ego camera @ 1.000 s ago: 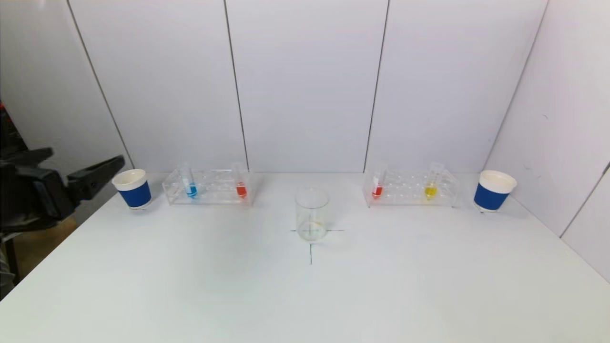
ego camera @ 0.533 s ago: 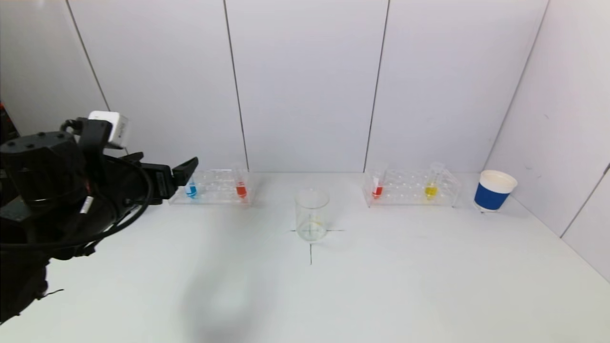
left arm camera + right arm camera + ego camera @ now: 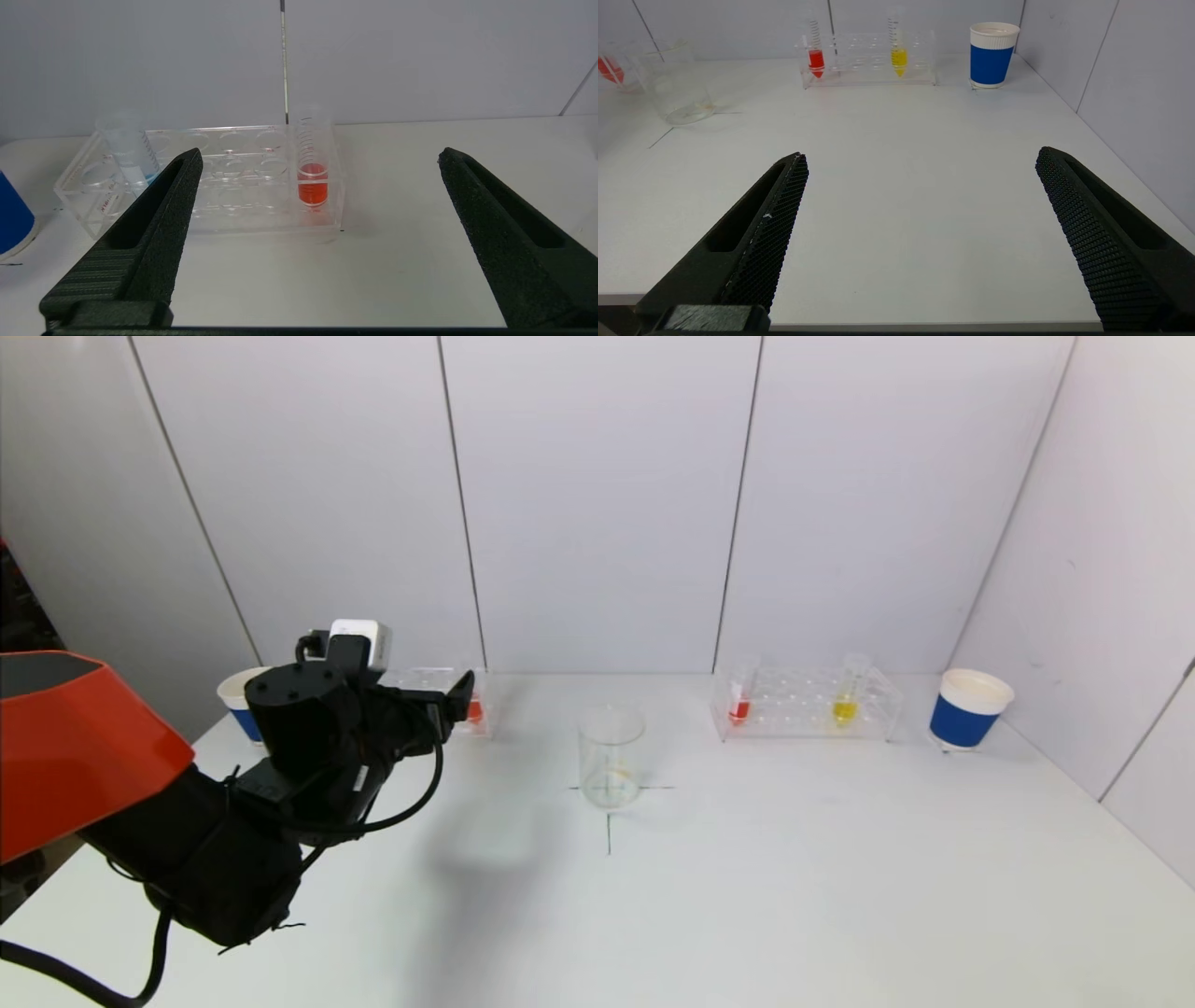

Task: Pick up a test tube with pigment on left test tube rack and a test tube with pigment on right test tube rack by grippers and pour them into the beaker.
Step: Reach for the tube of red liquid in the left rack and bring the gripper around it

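My left gripper [image 3: 455, 698] is open and empty, just in front of the clear left rack [image 3: 219, 186]. In the left wrist view [image 3: 320, 154] the red-pigment tube [image 3: 312, 175] stands upright in the rack's end hole, straight ahead between the wide-open fingers. A blue-pigment tube [image 3: 131, 156] leans at the rack's other end. The empty glass beaker [image 3: 611, 756] stands at the table's centre on a cross mark. The right rack [image 3: 808, 705] holds a red tube [image 3: 739, 707] and a yellow tube [image 3: 844, 707]. My right gripper [image 3: 922, 154] is open and empty over the table's near edge, out of the head view.
A blue-and-white paper cup [image 3: 968, 709] stands right of the right rack, and another [image 3: 241, 702] stands left of the left rack, partly behind my left arm. White walls close the table at the back and right.
My left arm has swung in from the left edge towards the left rack. It now hides the blue tube and most of that rack in the head view.
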Robot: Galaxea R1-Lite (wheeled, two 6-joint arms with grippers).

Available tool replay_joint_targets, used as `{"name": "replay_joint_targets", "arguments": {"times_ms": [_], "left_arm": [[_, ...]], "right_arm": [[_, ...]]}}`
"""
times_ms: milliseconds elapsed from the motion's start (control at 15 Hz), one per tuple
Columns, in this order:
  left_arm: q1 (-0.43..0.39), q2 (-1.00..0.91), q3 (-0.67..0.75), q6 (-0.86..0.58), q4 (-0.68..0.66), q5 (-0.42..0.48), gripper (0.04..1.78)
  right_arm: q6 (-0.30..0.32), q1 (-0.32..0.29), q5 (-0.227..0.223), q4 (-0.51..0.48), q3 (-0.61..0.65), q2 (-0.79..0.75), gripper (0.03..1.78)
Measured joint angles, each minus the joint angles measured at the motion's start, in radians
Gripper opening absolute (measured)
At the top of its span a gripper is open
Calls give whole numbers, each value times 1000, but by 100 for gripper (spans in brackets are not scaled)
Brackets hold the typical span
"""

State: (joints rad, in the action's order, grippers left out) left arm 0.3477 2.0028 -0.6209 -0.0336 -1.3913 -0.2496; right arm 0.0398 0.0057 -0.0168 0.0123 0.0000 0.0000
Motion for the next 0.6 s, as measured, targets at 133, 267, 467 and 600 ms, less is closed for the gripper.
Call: {"name": "replay_joint_targets", "arguments": {"times_ms": [133,267,467,600], "left_arm": [[6,46,-31,-9,0,1,176],[8,84,-61,-9,1,3,176],[8,147,-117,-9,1,-2,176],[6,181,-149,-7,6,-3,176]], "right_arm": [[0,0,0,0,0,0,177],[0,0,0,0,0,0,177],[0,0,0,0,0,0,177],[0,0,0,0,0,0,177]]}}
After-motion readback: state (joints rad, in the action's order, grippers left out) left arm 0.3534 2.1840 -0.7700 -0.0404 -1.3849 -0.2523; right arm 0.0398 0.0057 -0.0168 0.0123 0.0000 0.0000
